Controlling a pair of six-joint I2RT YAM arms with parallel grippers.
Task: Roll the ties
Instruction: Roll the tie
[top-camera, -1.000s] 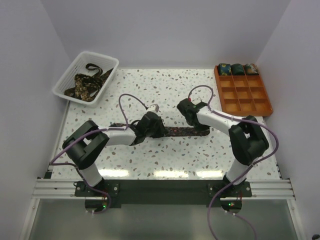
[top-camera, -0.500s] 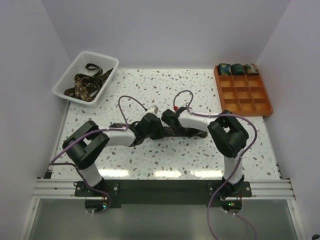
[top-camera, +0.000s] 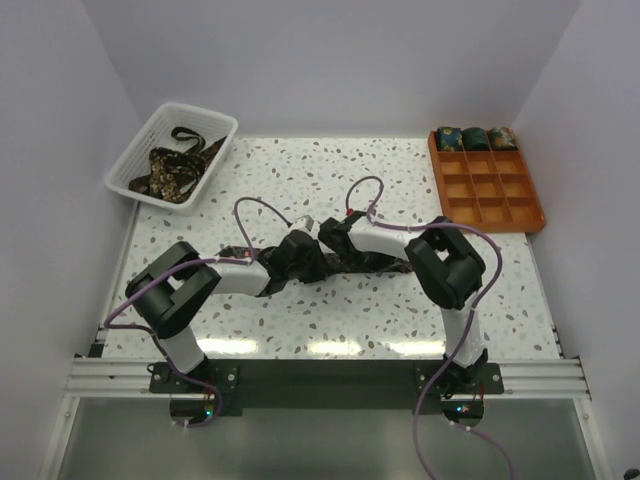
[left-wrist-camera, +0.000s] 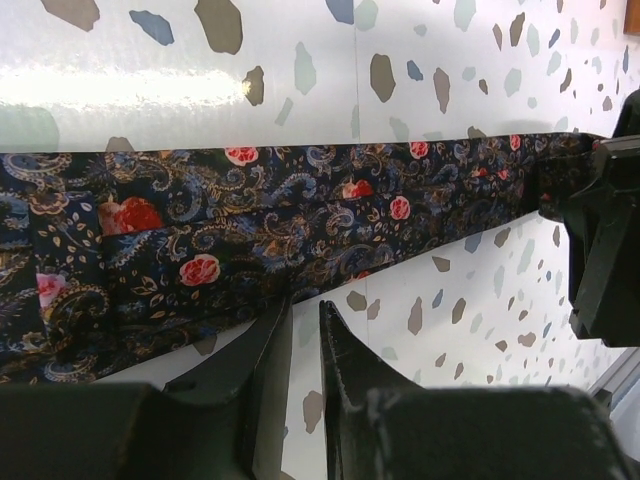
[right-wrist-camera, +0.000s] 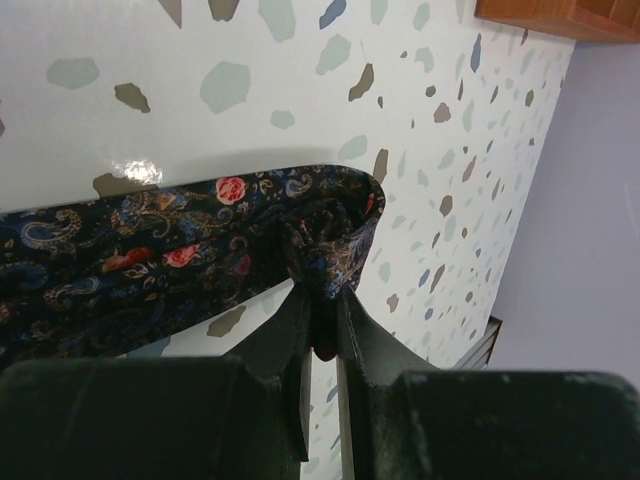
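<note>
Tie (left-wrist-camera: 300, 210) lay flat mid-table, at the centre of the top view, long axis left–right across the frame. Right gripper (right-wrist-camera: 320, 300) was pinched on a folded bend of the tie. Left gripper (left-wrist-camera: 305, 312) sat just beside it on the left, jaws nearly together, tips at the tie's near edge, grip on cloth not discernible. Judgement: right arm was nearer the fold, so rolling should run along that axis.

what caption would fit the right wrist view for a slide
Right end effector pinching the folded end of a paisley tie on the speckled table
</note>
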